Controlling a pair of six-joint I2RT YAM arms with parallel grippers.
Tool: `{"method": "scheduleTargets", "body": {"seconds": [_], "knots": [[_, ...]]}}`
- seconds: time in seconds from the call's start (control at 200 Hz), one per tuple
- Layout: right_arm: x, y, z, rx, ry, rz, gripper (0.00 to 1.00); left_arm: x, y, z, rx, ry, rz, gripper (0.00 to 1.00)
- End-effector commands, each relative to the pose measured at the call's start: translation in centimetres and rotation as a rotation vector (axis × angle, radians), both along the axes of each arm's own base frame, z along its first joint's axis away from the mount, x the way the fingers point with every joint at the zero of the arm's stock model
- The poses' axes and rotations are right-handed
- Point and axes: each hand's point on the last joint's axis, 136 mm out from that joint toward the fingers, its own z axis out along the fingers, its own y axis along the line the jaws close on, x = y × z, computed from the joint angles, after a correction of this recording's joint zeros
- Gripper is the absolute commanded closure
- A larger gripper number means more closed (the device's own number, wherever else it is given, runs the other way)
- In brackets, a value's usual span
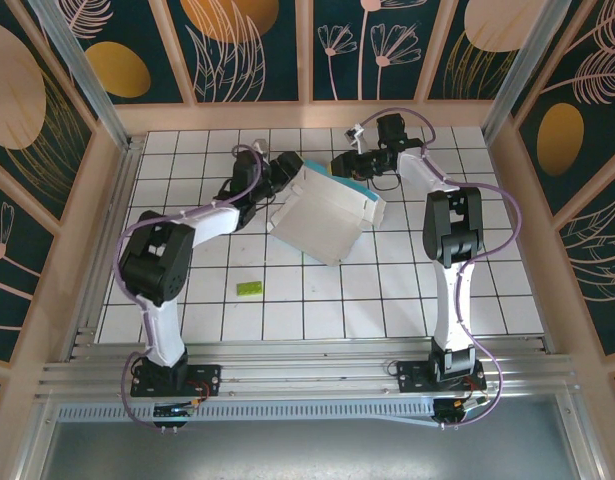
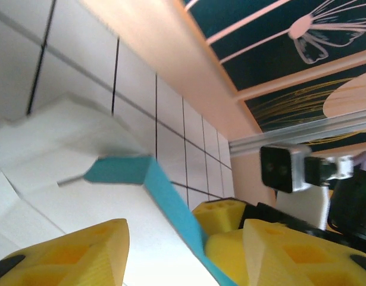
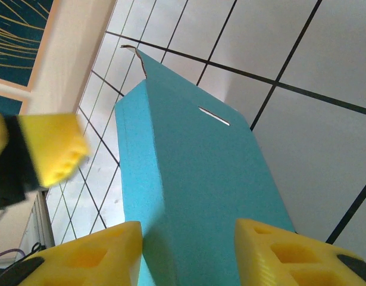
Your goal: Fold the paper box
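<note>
The surface (image 1: 407,300) is a white grid of tiles bounded by tall wood-framed walls and, at the near side, metal rails. The paper box (image 1: 322,215) rests at the far centre of the surface, between the two arms. It is partly formed. Its whitish face is toward the top camera, and light blue card shows along its far and right edges.

The left arm (image 1: 187,230) reaches to the box's left end. The right arm (image 1: 442,215) reaches to the middle of its far edge.

Left jaws: part open. In the left wrist view a blue flap (image 2: 165,190) of the box runs edge-on through the gap between the left fingers (image 2: 69,253). Contact with either finger cannot be told.

Right jaws: part open. In the right wrist view a blue panel (image 3: 188,190) with a short slot (image 3: 214,116) lies in the gap between the right fingers (image 3: 93,256). Contact cannot be told.

A small green piece (image 1: 249,288) lies flat on the surface, nearer the arm bases and well apart from the box.
</note>
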Motion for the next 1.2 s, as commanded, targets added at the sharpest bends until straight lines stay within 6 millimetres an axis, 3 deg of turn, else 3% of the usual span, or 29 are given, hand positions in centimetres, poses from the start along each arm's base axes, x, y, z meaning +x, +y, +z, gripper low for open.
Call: {"method": "scheduleTargets", "body": {"seconds": [0.0, 0.09, 0.165, 0.355, 0.475, 0.936, 1.196], "knots": [[-0.4, -0.2, -1.6, -0.046, 0.027, -0.017, 0.56, -0.4, 3.6, 1.3, 0.265, -0.116, 0.056, 0.49], [-0.4, -0.2, -1.4, -0.049, 0.021, -0.016, 0.56, -0.8, 5.0, 1.0, 0.476, -0.195, 0.028, 0.52], [-0.4, -0.1, -1.0, -0.053, 0.009, -0.016, 0.56, -1.2, 5.4, -0.8, 0.608, -0.187, -0.064, 0.58], [-0.6, 0.3, 0.0, -0.057, -0.016, -0.012, 0.56, -1.6, 5.2, -7.4, 0.707, -0.033, -0.289, 0.58], [-0.9, 0.5, 0.5, -0.063, -0.03, -0.005, 0.56, -1.3, 4.6, -10.0, 0.712, 0.022, -0.346, 0.59], [-1.2, 0.7, 0.6, -0.079, -0.038, -0.007, 0.56, 3.9, 1.2, -13.6, 0.671, 0.011, -0.428, 0.6], [-1.3, 0.7, 0.5, -0.08, -0.038, -0.007, 0.56, 4.7, 0.2, -15.7, 0.628, 0.047, -0.461, 0.61]]}}
